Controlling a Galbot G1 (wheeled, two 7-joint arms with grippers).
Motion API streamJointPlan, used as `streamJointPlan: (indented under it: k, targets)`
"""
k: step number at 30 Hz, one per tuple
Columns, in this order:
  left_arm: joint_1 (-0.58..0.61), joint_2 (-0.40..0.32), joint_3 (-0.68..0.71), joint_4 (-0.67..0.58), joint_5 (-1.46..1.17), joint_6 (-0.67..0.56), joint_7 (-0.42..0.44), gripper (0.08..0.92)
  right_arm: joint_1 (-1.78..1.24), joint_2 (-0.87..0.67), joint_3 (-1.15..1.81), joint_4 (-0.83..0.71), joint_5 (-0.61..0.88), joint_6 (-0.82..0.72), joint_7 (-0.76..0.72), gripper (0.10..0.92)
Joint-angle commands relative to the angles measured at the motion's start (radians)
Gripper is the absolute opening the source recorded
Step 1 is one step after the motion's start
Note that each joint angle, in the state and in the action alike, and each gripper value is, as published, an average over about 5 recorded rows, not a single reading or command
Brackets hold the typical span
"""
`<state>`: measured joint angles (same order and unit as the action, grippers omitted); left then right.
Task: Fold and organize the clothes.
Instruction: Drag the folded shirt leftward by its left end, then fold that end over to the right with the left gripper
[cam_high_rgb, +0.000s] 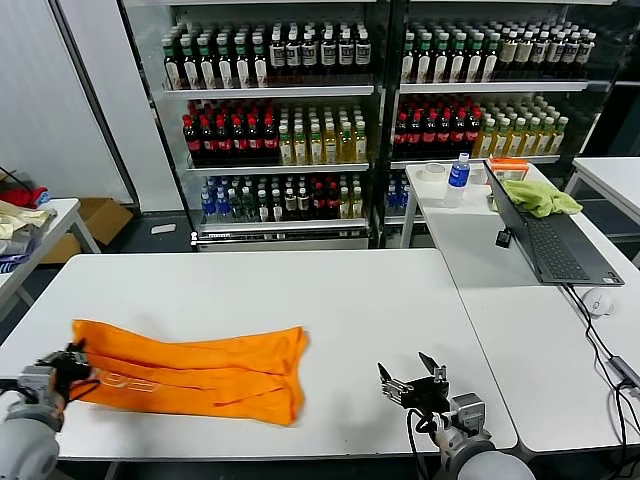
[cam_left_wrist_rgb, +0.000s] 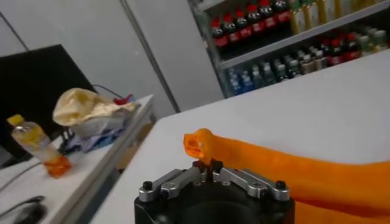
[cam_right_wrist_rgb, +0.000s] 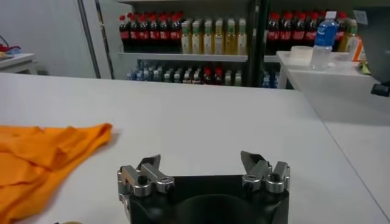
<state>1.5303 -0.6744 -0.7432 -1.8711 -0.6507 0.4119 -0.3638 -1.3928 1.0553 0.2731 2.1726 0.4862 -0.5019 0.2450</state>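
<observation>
T-shirt (cam_high_rgb: 190, 372): lower left, folded band, near table's (cam_high_rgb: 330, 300) front edge.
Left gripper (cam_high_rgb: 72, 362): clamped on shirt's left end.
Right gripper (cam_high_rgb: 412, 376): lower right, spread wide, empty, bare tabletop around.

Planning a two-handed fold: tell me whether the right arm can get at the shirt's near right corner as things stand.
Probably yes. The right gripper hangs with jaws open over bare table, and nothing lies between it and the orange T-shirt corner.

**Surfaces and finishes**

You see the T-shirt (cam_high_rgb: 190, 370) as soft, matt orange cloth, wrinkled. The table (cam_high_rgb: 300, 290) is smooth, matt white. The left gripper (cam_left_wrist_rgb: 210, 165) shows brushed metal links on a glossy black housing; the bottles (cam_high_rgb: 270, 140) gleam.
</observation>
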Motion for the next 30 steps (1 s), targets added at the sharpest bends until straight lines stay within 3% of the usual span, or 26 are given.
streamJointPlan:
  k: [1,6,16,30]
  targets:
    - [-0.004,0.025,-0.060,-0.183,-0.264,0.160,-0.013,0.100,0.003,-0.005,0.008,-0.003,-0.001,0.000,0.000,0.823]
    - [-0.021,0.005,0.005,-0.304,-0.384,0.166,-0.012,0.100,-0.020,-0.007,0.034,0.000,-0.003,0.001,-0.001,0.823]
    - [-0.100,-0.060,0.200,-0.376,-0.454,0.166,-0.036,0.100,-0.043,0.011,0.057,0.005,-0.014,0.001,0.001,0.823]
    - [-0.325,-0.194,0.460,-0.206,-0.222,0.154,-0.026,0.100,-0.074,0.016,0.105,0.016,-0.018,0.002,0.002,0.823]
